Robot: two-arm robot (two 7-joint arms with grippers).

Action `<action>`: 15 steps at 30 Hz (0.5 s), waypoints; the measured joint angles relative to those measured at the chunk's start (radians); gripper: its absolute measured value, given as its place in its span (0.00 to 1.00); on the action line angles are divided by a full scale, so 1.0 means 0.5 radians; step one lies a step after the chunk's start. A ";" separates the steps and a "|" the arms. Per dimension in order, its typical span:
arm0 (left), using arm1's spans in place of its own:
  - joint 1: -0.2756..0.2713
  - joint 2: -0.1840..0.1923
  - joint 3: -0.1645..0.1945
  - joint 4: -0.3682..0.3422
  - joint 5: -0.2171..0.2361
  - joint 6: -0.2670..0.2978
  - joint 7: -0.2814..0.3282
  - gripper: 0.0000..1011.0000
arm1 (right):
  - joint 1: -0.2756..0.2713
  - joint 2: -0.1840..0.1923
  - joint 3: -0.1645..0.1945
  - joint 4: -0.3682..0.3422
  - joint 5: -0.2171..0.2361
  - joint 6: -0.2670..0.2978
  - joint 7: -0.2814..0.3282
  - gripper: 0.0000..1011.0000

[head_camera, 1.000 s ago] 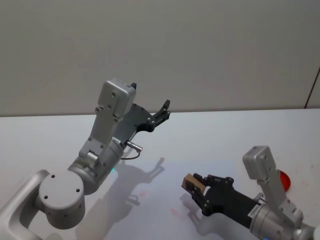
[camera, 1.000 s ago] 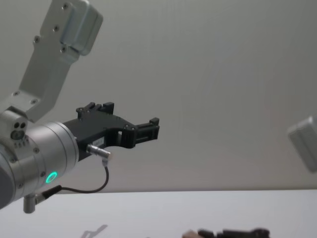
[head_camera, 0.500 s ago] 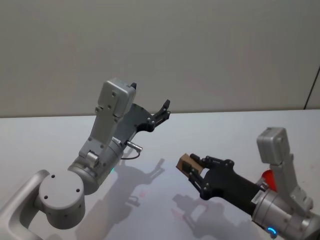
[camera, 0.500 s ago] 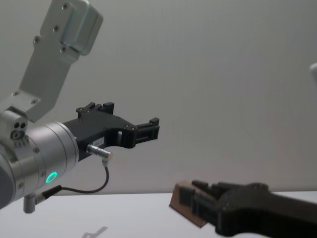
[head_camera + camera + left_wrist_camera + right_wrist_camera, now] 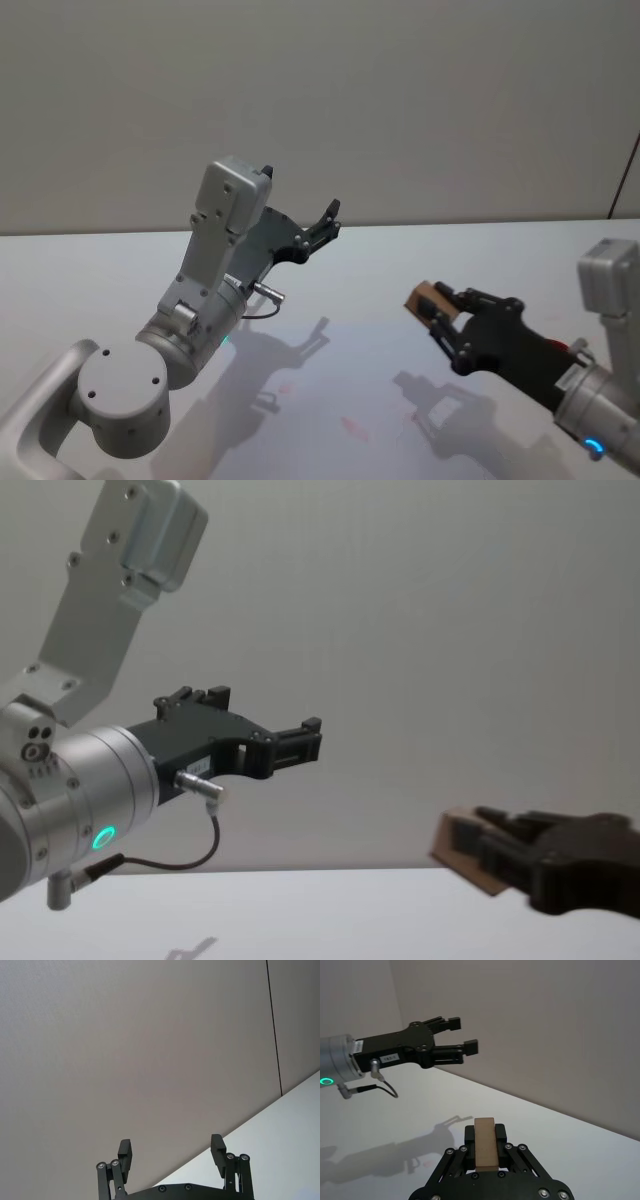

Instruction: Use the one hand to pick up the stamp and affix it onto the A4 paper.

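Note:
A tan wooden stamp (image 5: 424, 297) is held in the air above the white table, with my right gripper (image 5: 440, 312) shut on it. In the right wrist view the stamp (image 5: 485, 1144) stands upright between the black fingers (image 5: 500, 1133). From the chest, the stamp (image 5: 462, 853) and the right gripper (image 5: 492, 848) come in low from the right. My left gripper (image 5: 326, 221) stays raised on the left, open and holding nothing, its fingers (image 5: 124, 1150) set wide apart. I cannot tell the A4 paper apart from the white tabletop.
The white table (image 5: 420, 250) reaches back to a plain grey wall. Faint red marks (image 5: 354, 428) lie on the surface near the front middle. The left arm's grey body (image 5: 215, 290) rises at the left, casting a shadow beside it.
My right gripper has risen and moved to the right with the stamp in it. The left arm has not moved.

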 joint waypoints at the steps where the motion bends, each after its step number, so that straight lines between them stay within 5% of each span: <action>1: 0.000 0.000 0.000 0.000 0.000 0.000 0.000 0.99 | -0.003 0.010 0.007 0.000 0.004 -0.006 -0.008 0.22; 15: 0.000 0.000 0.000 0.000 0.000 0.000 0.000 0.99 | -0.087 0.189 0.144 0.086 0.028 -0.133 -0.173 0.22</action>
